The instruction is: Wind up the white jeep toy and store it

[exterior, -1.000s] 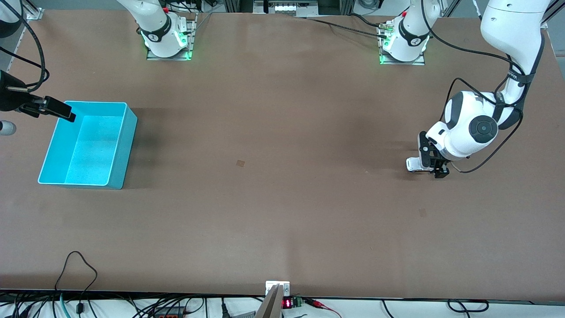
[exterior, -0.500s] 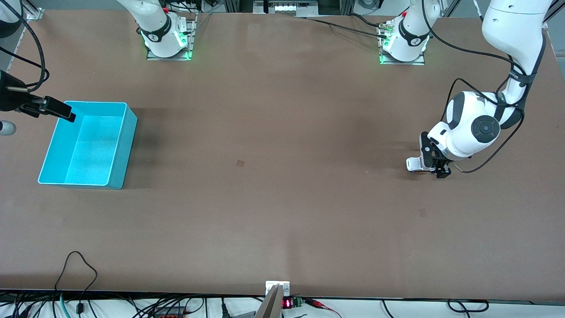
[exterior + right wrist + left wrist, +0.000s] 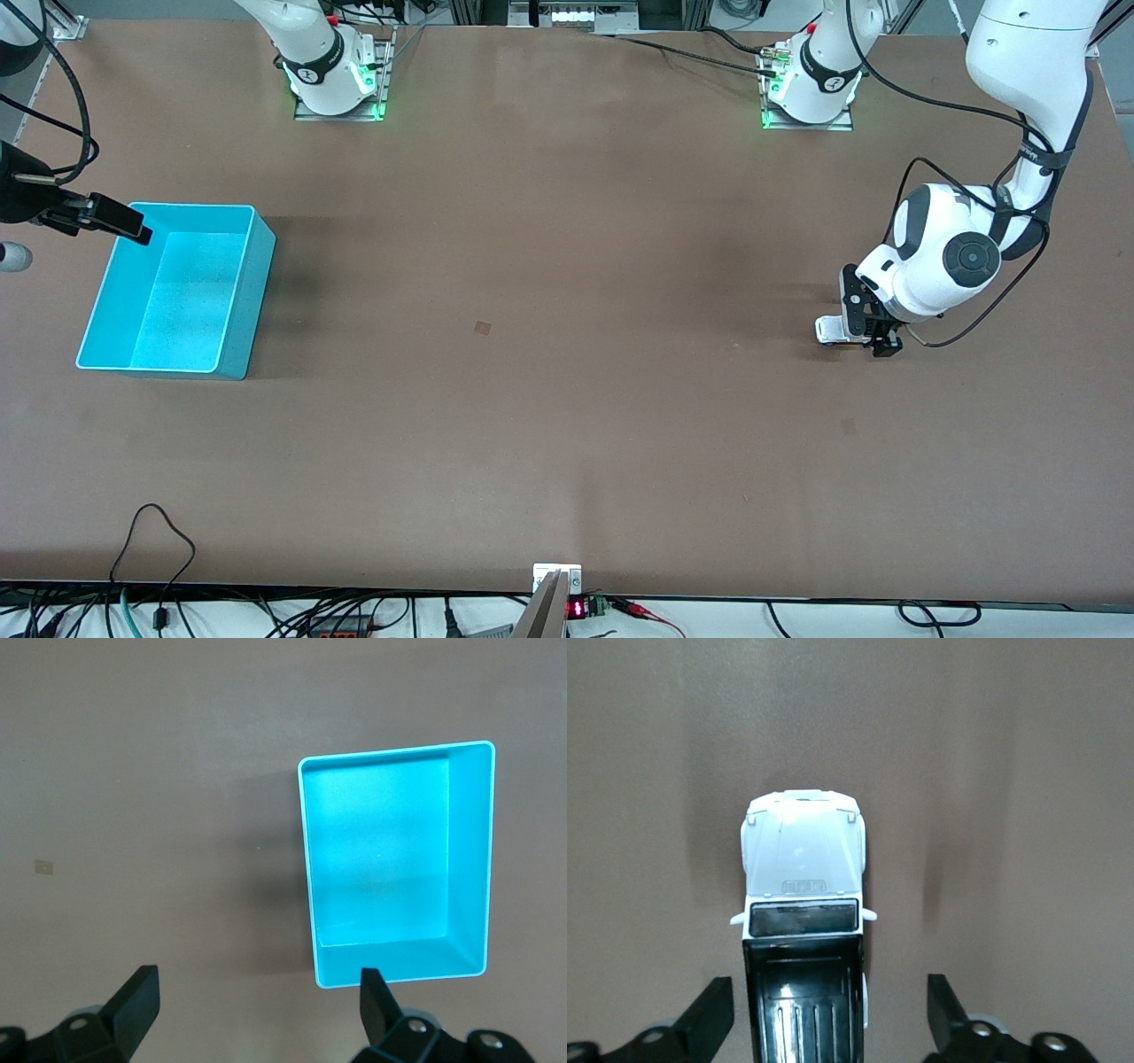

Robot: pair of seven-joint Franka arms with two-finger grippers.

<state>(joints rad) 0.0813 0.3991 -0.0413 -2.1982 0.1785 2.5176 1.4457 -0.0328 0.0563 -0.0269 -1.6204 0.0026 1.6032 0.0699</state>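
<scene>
white jeep toy (image 3: 803, 904) – boxy, glossy, ribbed black roof, on matte brown tabletop (image 3: 567, 399) | left hand (image 3: 830, 1014) wide, straddling it, seemingly untouched | right hand (image 3: 254, 1005) wide, waiting – over smooth teal bin (image 3: 478, 859)

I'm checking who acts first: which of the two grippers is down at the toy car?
The left gripper, with its open fingers either side of the white jeep toy. The right gripper hangs open above the teal bin.

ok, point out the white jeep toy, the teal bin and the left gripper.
white jeep toy (image 3: 803, 855): left wrist view, on its white hood.
teal bin (image 3: 257, 282): front view, on its outer side wall.
left gripper (image 3: 830, 1020): left wrist view, midway between its fingertips.
</scene>
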